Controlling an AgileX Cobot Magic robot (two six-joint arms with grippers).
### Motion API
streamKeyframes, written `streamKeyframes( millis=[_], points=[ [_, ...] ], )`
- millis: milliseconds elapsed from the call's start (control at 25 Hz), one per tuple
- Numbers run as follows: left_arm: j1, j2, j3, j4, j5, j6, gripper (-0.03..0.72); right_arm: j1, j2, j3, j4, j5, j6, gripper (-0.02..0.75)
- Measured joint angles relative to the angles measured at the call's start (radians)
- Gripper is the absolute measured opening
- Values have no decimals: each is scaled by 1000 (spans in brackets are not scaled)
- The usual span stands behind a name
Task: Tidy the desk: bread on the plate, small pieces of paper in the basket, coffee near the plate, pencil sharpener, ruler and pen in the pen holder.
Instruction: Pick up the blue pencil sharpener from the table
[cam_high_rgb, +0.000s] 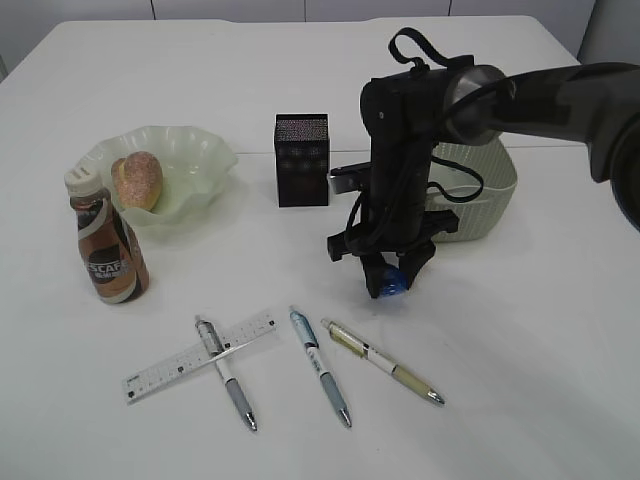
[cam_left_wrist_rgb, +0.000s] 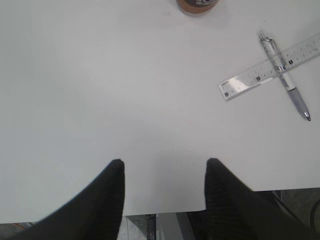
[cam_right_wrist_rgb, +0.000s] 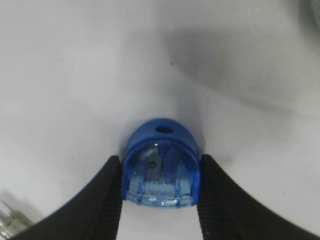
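My right gripper (cam_high_rgb: 385, 282) points straight down at the desk (cam_high_rgb: 530, 390), shut on the blue pencil sharpener (cam_right_wrist_rgb: 161, 167), with a finger pressed against each of its sides. The left gripper (cam_left_wrist_rgb: 164, 162) hangs open over the desk's near edge, nothing between its fingers. The bread (cam_high_rgb: 138, 178) lies in the plate (cam_high_rgb: 200, 160), and the coffee (cam_high_rgb: 108, 250) stands just in front of it. The ruler (cam_high_rgb: 200, 354) lies across a pen (cam_high_rgb: 226, 372); two more pens (cam_high_rgb: 320, 366) (cam_high_rgb: 382, 362) lie to the right. The pen holder (cam_high_rgb: 301, 160) stands behind. No small pieces of paper are in view.
The basket (cam_high_rgb: 485, 195) sits right behind my right arm, close to it. In the left wrist view the ruler (cam_left_wrist_rgb: 272, 72) and crossed pen (cam_left_wrist_rgb: 286, 77) lie at the upper right, the coffee (cam_left_wrist_rgb: 198, 5) at the top edge.
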Motion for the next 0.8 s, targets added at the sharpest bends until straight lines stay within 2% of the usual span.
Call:
streamKeyframes(
  millis=[800],
  points=[
    [0, 0, 0, 0, 0, 0, 372, 0, -71, -39, 0, 0, 0, 341]
  ],
)
